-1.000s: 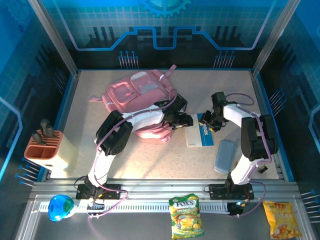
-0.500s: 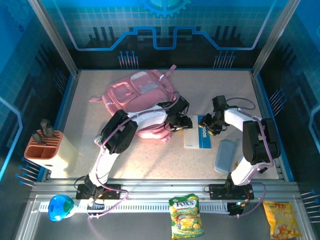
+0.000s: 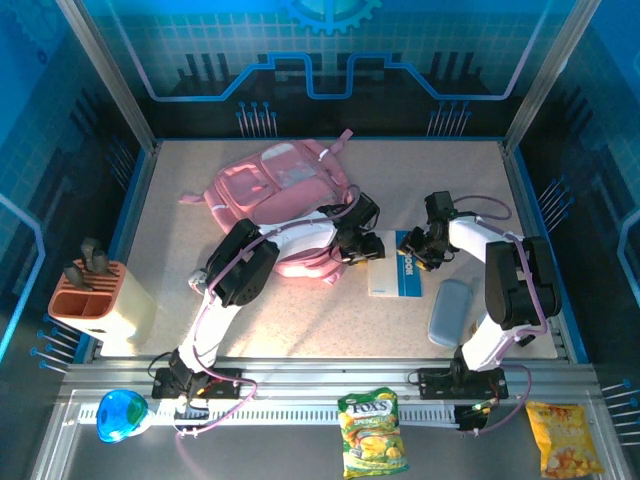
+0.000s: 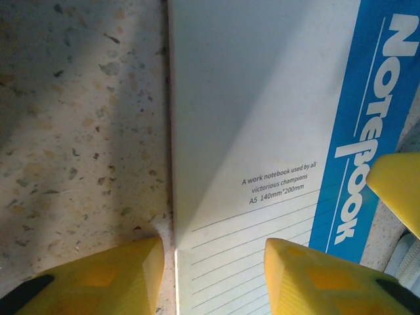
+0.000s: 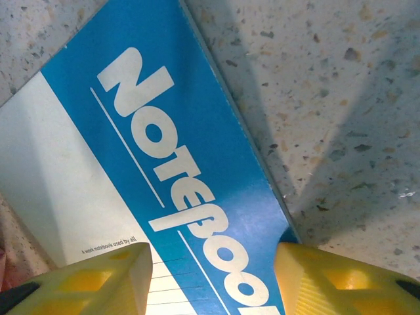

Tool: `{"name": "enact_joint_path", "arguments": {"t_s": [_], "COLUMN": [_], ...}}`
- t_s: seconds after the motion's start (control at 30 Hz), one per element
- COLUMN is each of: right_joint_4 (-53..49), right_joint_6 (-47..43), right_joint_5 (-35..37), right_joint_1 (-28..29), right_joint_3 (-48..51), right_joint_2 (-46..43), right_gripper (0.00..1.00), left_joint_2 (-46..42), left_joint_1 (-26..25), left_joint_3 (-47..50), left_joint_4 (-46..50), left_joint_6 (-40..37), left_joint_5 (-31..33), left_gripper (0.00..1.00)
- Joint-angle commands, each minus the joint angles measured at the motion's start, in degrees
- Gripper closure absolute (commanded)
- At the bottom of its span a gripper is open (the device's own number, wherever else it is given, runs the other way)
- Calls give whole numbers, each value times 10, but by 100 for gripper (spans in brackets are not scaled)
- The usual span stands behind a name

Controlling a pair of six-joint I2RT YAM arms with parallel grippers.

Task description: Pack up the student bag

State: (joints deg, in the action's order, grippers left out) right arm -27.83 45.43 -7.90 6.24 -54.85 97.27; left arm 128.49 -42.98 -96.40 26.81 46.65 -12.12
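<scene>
Pink fabric: the student bag [image 3: 275, 190] is lying flat on the counter [image 3: 450, 170], toward 11 o'clock from its middle, zipped pockets and pale top panel facing up, one strap trailing toward 9 o'clock
Handling: it is looking soft and floppy, likely sagging if lifted by one spot; I am judging the top loop or the rim of a zipped opening the best hold
Notebook [image 4: 262, 131]: lying flat at 4 o'clock from the bag, thin, probably awkward to pinch up
Left gripper [image 4: 213, 262]: released, jaws straddling the notebook's white edge
Right gripper [image 5: 213, 269]: released, jaws straddling its blue edge
</scene>
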Motion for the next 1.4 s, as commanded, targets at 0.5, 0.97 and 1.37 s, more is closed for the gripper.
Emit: {"name": "enact_joint_path", "arguments": {"t_s": [0.5, 0.97, 1.37], "right_joint_4": [-21, -17, 14], "right_joint_6": [14, 22, 21], "right_joint_5": [-15, -14, -31], "right_joint_1": [-2, -2, -9], "right_joint_3": [13, 16, 28], "right_joint_2": [14, 11, -35], "right_gripper": [46, 48, 46], "left_joint_2": [-53, -66, -95], "left_joint_1": [-1, -1, 13], "left_joint_3": [57, 81, 70], "left_joint_4": [-136, -155, -122], "left_joint_6": [-4, 4, -17], "left_joint_5": [-109, -104, -67], "left_gripper": [66, 73, 98]}}
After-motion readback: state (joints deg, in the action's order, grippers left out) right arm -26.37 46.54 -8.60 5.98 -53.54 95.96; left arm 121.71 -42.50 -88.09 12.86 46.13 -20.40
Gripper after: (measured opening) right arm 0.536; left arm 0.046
